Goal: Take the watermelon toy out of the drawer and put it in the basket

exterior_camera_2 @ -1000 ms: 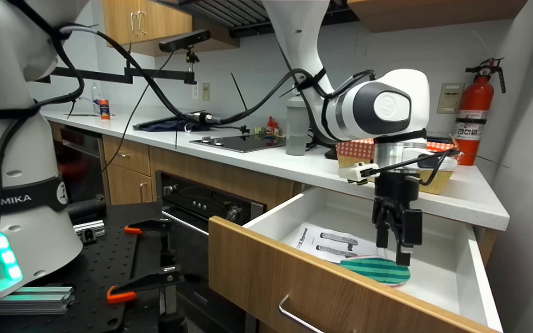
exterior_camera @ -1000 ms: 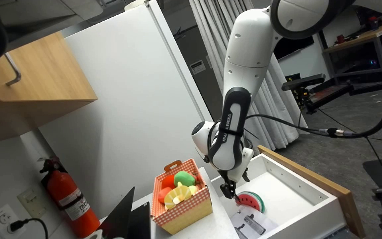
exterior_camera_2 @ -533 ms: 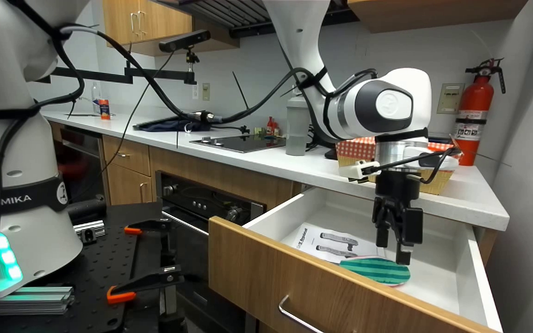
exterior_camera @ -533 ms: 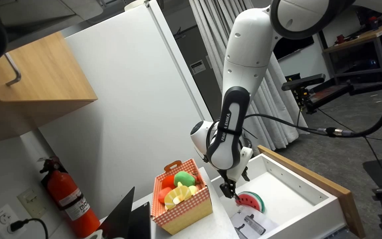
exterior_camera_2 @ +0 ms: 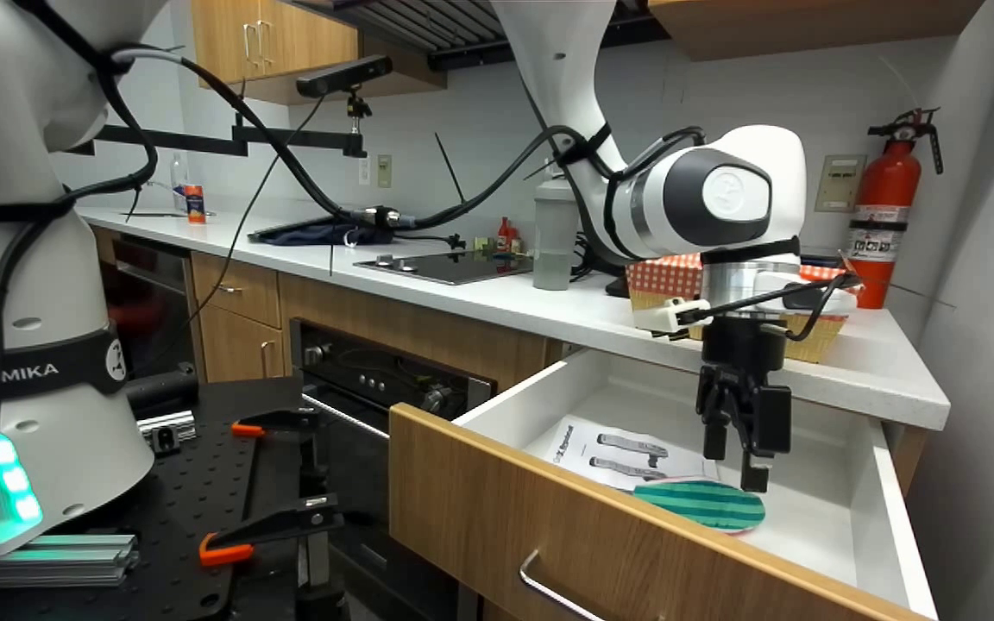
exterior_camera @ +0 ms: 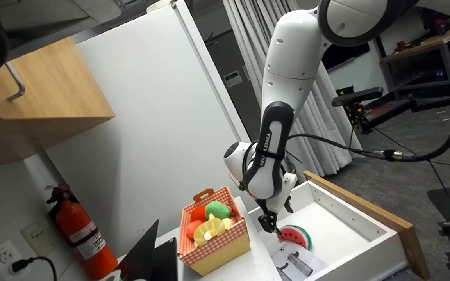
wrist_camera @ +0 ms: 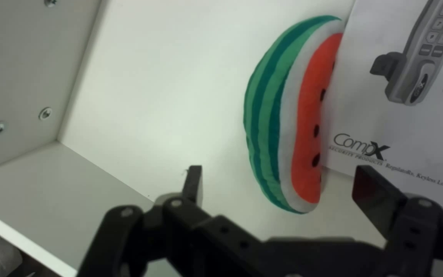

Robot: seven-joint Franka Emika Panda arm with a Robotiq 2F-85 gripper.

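The watermelon toy point(wrist_camera: 283, 115), red with a white and striped green rim, lies on the floor of the open white drawer point(wrist_camera: 148, 96). It also shows in both exterior views point(exterior_camera: 296, 236) point(exterior_camera_2: 700, 507). My gripper point(wrist_camera: 280, 179) is open and empty. In the wrist view the toy's near end lies between the two fingertips, with space on both sides. In both exterior views the gripper point(exterior_camera: 284, 220) point(exterior_camera_2: 734, 461) hangs over the drawer close to one end of the toy; I see no grip on it. The orange-red checkered basket point(exterior_camera: 227, 244) stands on the counter, partly hidden behind the wrist in an exterior view point(exterior_camera_2: 661, 278).
Several toy fruits point(exterior_camera: 217, 210) fill the basket. A printed sheet point(wrist_camera: 360, 115) lies beside the toy in the drawer. The drawer's wooden front point(exterior_camera_2: 635, 552) and white side walls surround the gripper. The white counter point(exterior_camera_2: 877, 362) overhangs the drawer's back. A fire extinguisher point(exterior_camera_2: 881, 216) stands behind the basket.
The gripper has hardly moved. It stays open. The watermelon toy, drawer and basket have not moved.
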